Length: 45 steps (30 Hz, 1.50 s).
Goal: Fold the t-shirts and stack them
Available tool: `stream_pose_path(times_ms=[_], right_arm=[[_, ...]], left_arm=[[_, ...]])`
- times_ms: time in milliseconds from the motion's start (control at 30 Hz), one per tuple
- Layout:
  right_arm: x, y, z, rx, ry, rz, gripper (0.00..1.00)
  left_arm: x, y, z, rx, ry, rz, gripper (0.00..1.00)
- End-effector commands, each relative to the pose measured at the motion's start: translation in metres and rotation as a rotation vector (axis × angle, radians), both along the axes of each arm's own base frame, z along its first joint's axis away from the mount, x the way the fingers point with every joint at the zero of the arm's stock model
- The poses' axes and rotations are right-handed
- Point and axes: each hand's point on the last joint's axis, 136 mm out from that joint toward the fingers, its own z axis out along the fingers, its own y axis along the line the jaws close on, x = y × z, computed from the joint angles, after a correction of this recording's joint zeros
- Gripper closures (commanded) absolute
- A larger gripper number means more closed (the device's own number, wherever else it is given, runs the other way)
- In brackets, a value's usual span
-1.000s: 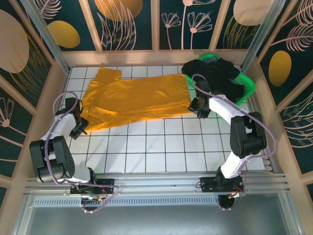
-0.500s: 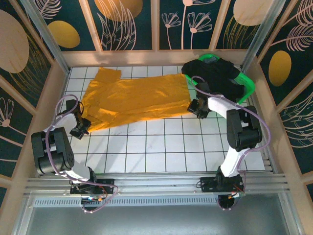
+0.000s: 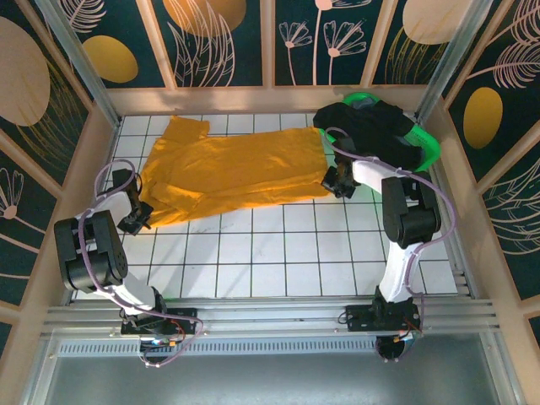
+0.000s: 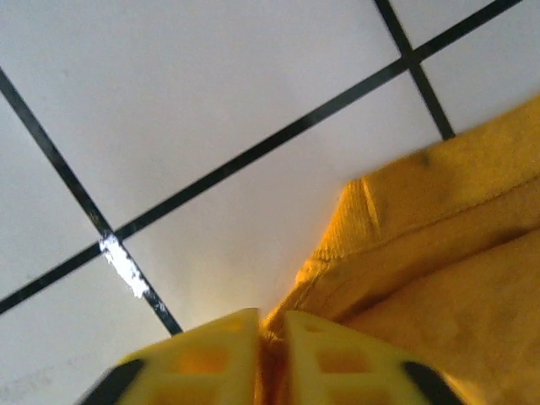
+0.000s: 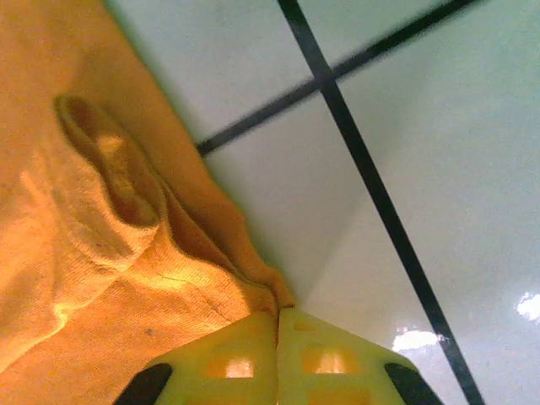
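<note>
At opposite edges of the yellow shirt [image 3: 236,169], my left gripper [image 4: 270,337] and right gripper [image 5: 277,337] pinch its cloth: light, limp, I judge, best lifted by corners.

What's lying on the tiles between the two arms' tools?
The mustard t-shirt, spread out, spans the stretch from the left tool to the right tool; the top view shows it, each tool pinching an edge.

Bright overhead light, glare spots, blurry wrist views
</note>
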Motion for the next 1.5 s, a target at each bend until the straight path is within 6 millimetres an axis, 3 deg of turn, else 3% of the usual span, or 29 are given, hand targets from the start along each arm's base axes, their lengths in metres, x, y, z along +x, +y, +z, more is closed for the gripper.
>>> stream_pose_path(times_ms=[0, 233, 467, 1000, 1133, 1167, 1233, 1300, 1400, 1467], right_arm=[[-0.007, -0.013, -0.007, -0.079, 0.043, -0.042, 1.00], [-0.024, -0.028, 0.009, -0.135, 0.042, -0.065, 1.00], [-0.055, -0.033, 0.011, -0.145, 0.100, -0.047, 1.00], [-0.182, -0.047, -0.005, -0.167, 0.277, -0.016, 1.00], [-0.193, -0.049, -0.009, -0.155, 0.289, -0.041, 1.00], [-0.193, -0.049, -0.007, -0.154, 0.288, -0.044, 0.94], [-0.188, -0.051, 0.002, -0.169, 0.262, -0.058, 0.78], [-0.178, -0.054, 0.018, -0.183, 0.207, -0.083, 0.66], [-0.160, -0.051, 0.042, -0.152, 0.109, -0.105, 0.63], [-0.149, -0.041, 0.053, -0.098, 0.048, -0.103, 0.65]], left_arm=[[0.008, 0.015, 0.007, 0.072, 0.010, -0.021, 0.98], [0.003, 0.022, 0.010, 0.109, 0.047, -0.027, 1.00], [-0.020, 0.017, 0.010, 0.094, 0.085, 0.009, 1.00], [-0.105, 0.004, 0.008, 0.113, 0.099, 0.180, 1.00], [-0.103, 0.001, 0.004, 0.095, 0.086, 0.171, 1.00], [-0.100, 0.001, 0.006, 0.093, 0.078, 0.170, 0.96], [-0.091, 0.003, 0.016, 0.098, 0.051, 0.177, 0.74], [-0.080, 0.009, 0.031, 0.115, 0.019, 0.191, 0.46], [-0.056, 0.007, 0.052, 0.084, -0.049, 0.180, 0.42], [-0.034, -0.005, 0.063, 0.024, -0.107, 0.144, 0.43]])
